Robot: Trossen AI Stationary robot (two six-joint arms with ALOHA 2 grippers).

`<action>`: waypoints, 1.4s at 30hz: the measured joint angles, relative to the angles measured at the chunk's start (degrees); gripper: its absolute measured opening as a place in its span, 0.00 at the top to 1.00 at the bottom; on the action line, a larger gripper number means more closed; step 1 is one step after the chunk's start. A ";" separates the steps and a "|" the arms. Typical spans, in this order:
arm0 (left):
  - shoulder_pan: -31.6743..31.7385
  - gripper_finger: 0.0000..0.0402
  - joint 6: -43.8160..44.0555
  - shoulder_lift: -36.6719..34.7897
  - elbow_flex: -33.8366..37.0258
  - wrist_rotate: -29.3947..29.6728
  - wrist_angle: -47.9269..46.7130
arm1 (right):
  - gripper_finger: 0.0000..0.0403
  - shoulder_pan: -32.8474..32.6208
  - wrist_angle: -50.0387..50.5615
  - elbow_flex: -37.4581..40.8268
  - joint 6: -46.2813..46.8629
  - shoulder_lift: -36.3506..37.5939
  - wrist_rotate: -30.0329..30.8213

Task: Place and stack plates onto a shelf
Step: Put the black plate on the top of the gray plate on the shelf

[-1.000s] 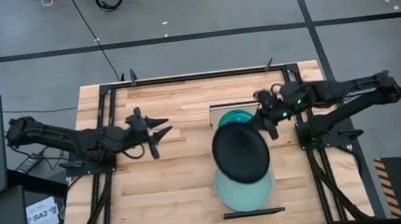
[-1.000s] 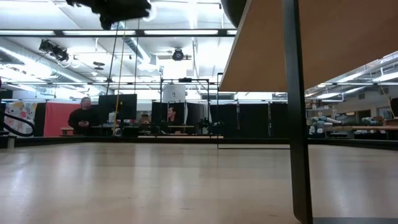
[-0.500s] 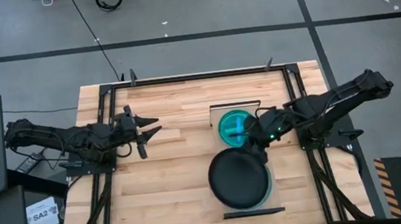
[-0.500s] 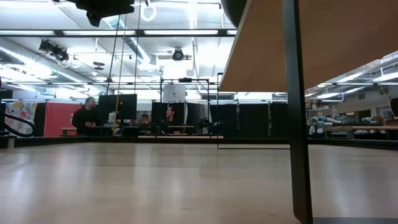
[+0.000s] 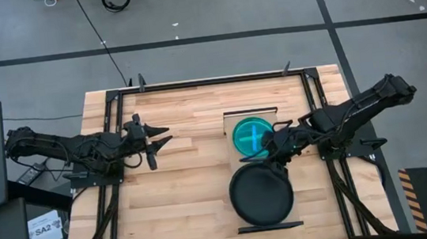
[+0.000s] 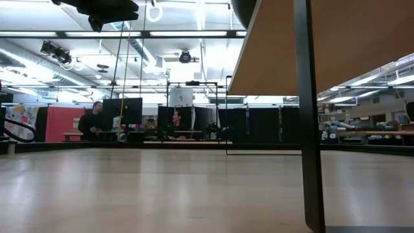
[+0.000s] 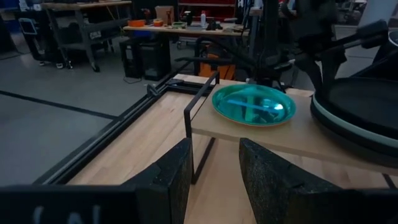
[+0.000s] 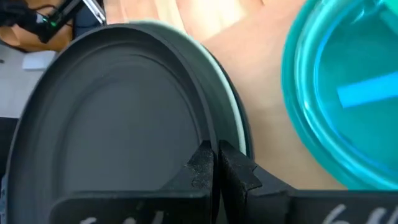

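Two arms are on my table (image 5: 182, 202), and I go from left to right. My left claw (image 5: 160, 137) hangs over the left part of the table, well away from the shelf (image 5: 290, 171). Its fingers are apart and hold nothing. I judge it is just waiting.

Next comes the shelf, a pale plank on thin dark legs, to the right of the middle. A teal plate (image 5: 252, 135) lies on its far end. A black plate (image 5: 262, 194) lies on its near end, on top of a mint plate (image 8: 239, 134). Only a thin pale edge of the mint plate peeks out.

My right claw (image 5: 272, 158) is between the two plates, at the black plate's rim. Its fingers are close together and pinch that rim.

I think I am at the step of letting go. The black plate looks set down on the mint one. Next I should open the fingers gently, then lift the claw up and back. I must not drag the black plate or bump the teal plate just beside it.

One paper (image 5: 47, 230) lies on the floor left of the table. It reads "SA2". I can read no other words.
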State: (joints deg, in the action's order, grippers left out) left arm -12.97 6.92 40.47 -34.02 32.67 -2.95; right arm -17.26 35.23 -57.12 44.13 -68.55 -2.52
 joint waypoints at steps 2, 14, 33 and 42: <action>0.00 0.65 0.25 0.00 0.00 0.02 0.04 | 0.96 -0.54 1.02 0.00 0.87 0.00 0.00; -0.02 0.65 1.49 0.00 0.00 0.02 0.01 | 0.96 -3.18 3.74 -0.09 2.56 0.01 0.04; -0.02 0.65 1.53 0.00 0.00 0.02 0.03 | 0.96 -4.35 4.06 0.06 3.48 2.97 9.09; -0.02 0.65 1.48 0.00 0.00 0.02 0.03 | 0.88 -4.30 3.27 0.07 3.63 2.99 10.05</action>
State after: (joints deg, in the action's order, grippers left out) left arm -12.99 8.39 40.47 -34.02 32.69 -2.92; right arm -21.56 38.50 -57.06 47.77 -65.56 7.53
